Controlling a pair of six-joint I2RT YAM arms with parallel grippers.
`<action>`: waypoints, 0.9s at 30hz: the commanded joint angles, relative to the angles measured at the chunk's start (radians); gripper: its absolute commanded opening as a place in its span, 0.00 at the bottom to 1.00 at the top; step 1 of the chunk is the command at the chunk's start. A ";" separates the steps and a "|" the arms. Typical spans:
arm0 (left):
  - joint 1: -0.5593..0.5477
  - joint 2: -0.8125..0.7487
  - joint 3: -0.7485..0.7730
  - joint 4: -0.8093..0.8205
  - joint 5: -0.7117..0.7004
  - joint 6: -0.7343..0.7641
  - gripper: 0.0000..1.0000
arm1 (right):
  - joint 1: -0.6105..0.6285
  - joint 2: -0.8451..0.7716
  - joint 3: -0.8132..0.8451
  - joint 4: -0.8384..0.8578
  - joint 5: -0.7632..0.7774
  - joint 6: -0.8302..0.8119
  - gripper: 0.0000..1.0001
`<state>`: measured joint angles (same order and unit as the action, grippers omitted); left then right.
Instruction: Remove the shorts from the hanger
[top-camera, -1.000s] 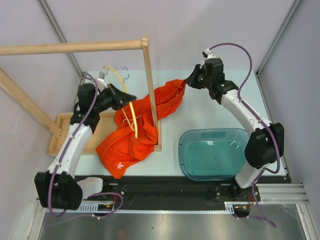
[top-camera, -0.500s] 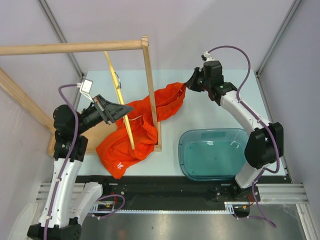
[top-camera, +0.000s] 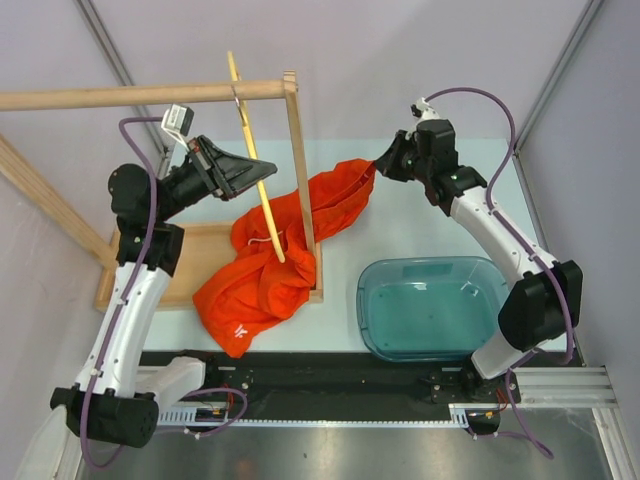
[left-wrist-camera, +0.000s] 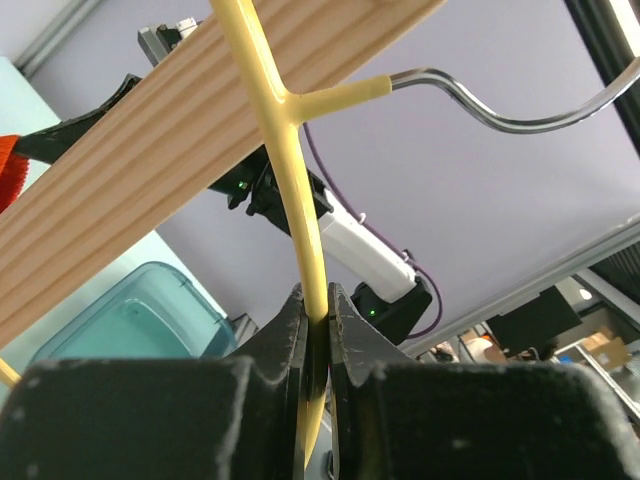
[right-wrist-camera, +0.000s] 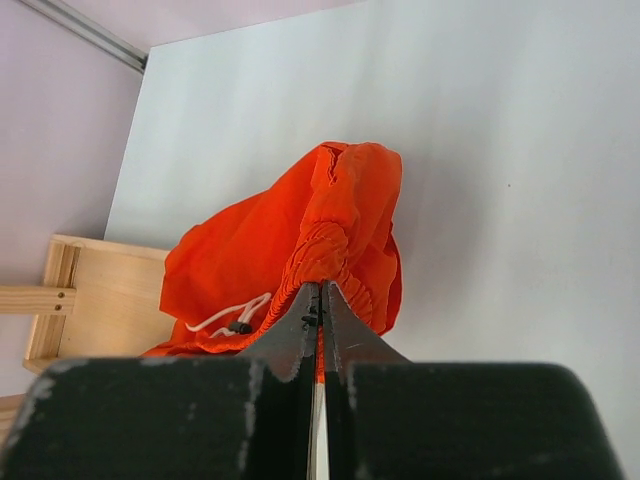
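Left gripper (left-wrist-camera: 316, 305) clamped on yellow hanger (top-camera: 243, 108), which crosses wooden rack (top-camera: 140, 95) top rail. Right gripper (top-camera: 381, 165) pinching orange shorts (top-camera: 262, 285) waistband, right of rack post.

The rack (top-camera: 300, 180) stands on the left part of the counter (top-camera: 430, 225). The shorts (top-camera: 265, 280) lie heaped over the right edge of its base (top-camera: 195, 260), around the upright post. One end stretches right to the right end effector (top-camera: 376, 166), which pinches it. The hanger (top-camera: 256, 165) slants from the shorts up across the rail (top-camera: 130, 96), pinched in the left end effector (top-camera: 264, 172). The tub (top-camera: 425, 305) sits right of the shorts.
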<state>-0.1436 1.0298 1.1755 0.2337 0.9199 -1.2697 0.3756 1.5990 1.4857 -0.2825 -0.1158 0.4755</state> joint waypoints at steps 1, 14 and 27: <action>-0.017 0.022 0.076 0.141 -0.015 -0.085 0.00 | -0.007 -0.054 -0.005 0.026 0.013 -0.011 0.00; -0.045 0.127 0.072 0.204 -0.010 -0.163 0.00 | -0.007 -0.071 -0.008 0.025 0.011 -0.012 0.00; -0.045 0.095 0.050 0.240 -0.116 -0.364 0.00 | -0.009 -0.079 -0.007 0.029 0.004 -0.011 0.00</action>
<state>-0.1894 1.1538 1.2205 0.3927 0.8917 -1.5055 0.3752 1.5707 1.4700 -0.2832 -0.1139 0.4702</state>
